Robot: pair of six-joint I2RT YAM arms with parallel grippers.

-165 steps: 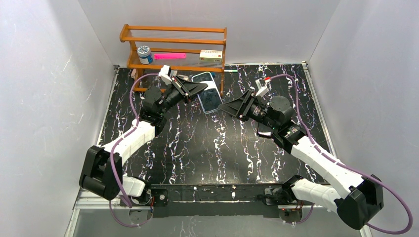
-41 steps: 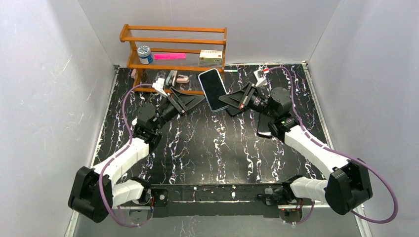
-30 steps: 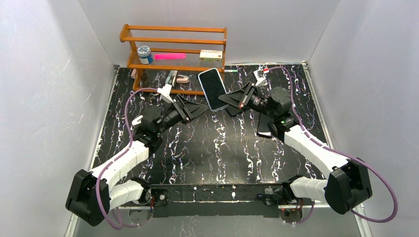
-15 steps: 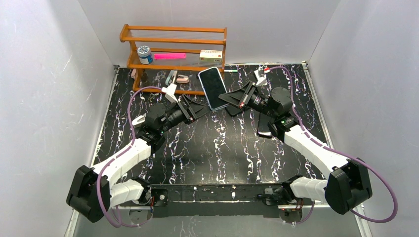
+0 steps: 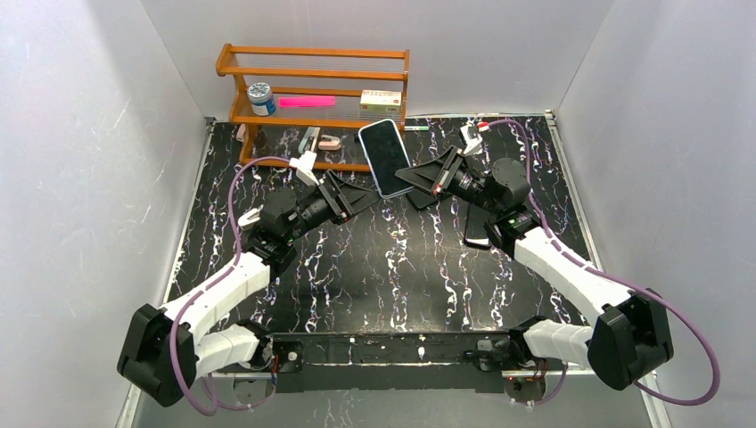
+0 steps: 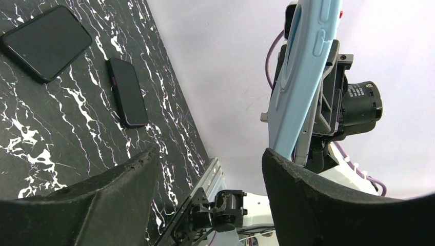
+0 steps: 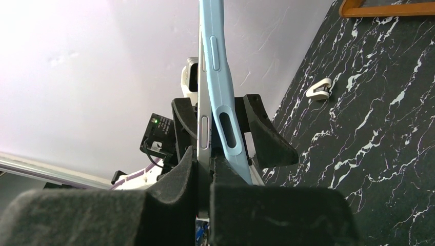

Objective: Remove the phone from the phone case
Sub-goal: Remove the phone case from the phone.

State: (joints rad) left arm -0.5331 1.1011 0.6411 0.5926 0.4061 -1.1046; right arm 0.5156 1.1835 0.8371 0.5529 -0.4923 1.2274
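Observation:
The phone [image 5: 385,156], dark screen up, hangs tilted above the table in its light blue case. My right gripper [image 5: 406,176] is shut on its lower right end. In the right wrist view the silver phone edge [image 7: 203,128] runs down between the shut fingers of the right gripper [image 7: 204,154], and the blue case [image 7: 221,87] bends away from it to the right. My left gripper [image 5: 367,191] stands open just left of the phone's lower end, not touching it. In the left wrist view, the case back [image 6: 302,77] rises above the right fingertip of the open left gripper [image 6: 210,169].
A wooden rack [image 5: 312,80] at the back holds a jar [image 5: 260,96], a pink strip [image 5: 306,102] and a box [image 5: 382,100]. Two dark phones [image 6: 46,41] [image 6: 127,92] lie on the table near my right arm. A white clip [image 7: 322,88] lies on the marble top.
My left gripper has moved right and slightly down, closer to the phone's lower end, still open. The right gripper keeps the phone raised, almost unmoved.

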